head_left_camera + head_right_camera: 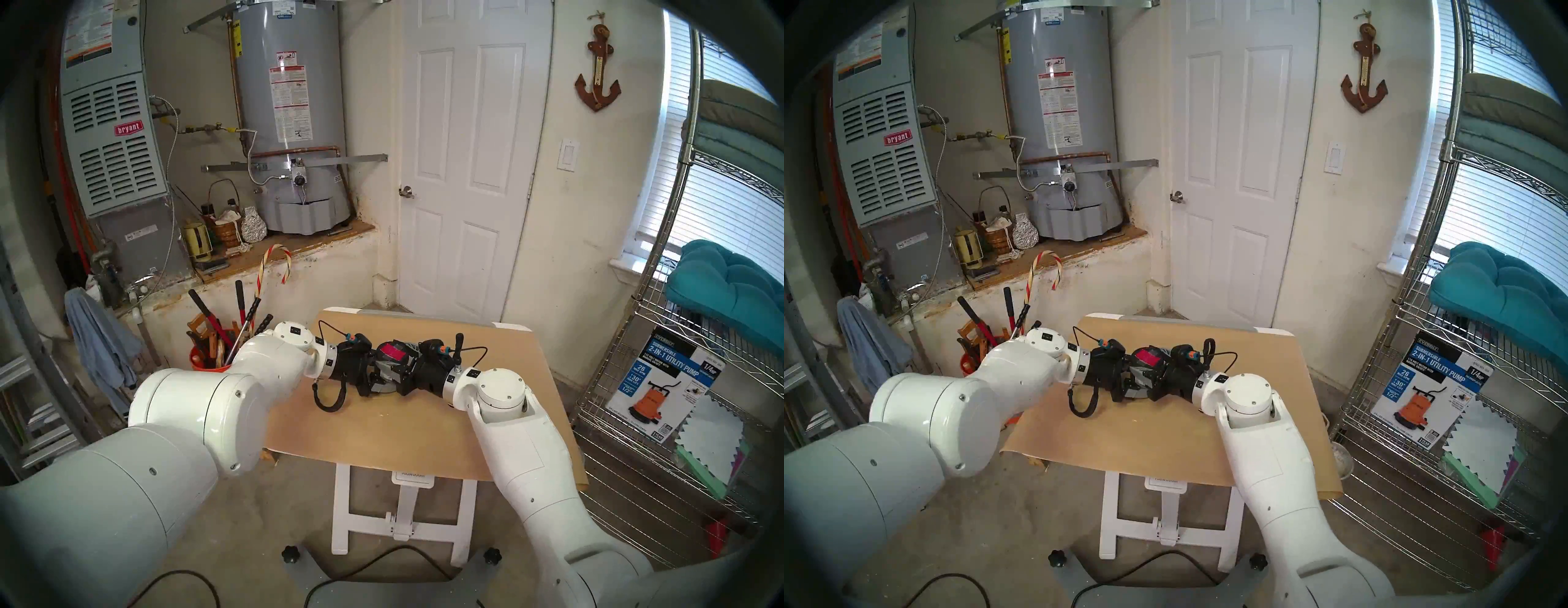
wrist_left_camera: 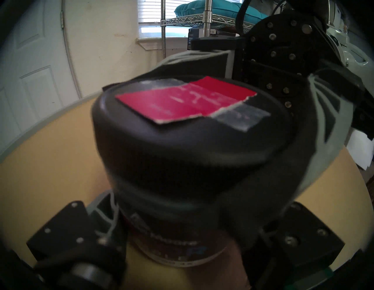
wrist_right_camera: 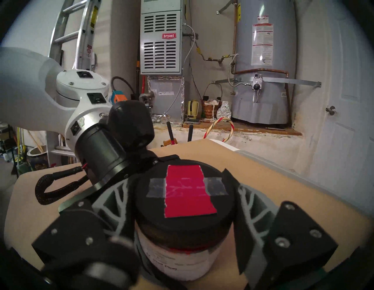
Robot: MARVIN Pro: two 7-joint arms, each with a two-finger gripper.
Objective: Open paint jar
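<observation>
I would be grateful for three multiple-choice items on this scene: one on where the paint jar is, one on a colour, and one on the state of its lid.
1. Where is the paint jar?
A. Between the two grippers over the table
B. On the wire shelf
C. On the floor

2. What colour is the patch taped on the lid?
A. Green
B. Yellow
C. Red-pink

3. What state is the lid in?
A. Lying off on the table
B. On the jar
C. Missing

Answers:
1 A: the head view shows the left gripper and right gripper meeting around it above the table.
2 C: both wrist views show red-pink.
3 B: the right wrist view shows the black lid seated on the jar.
</observation>
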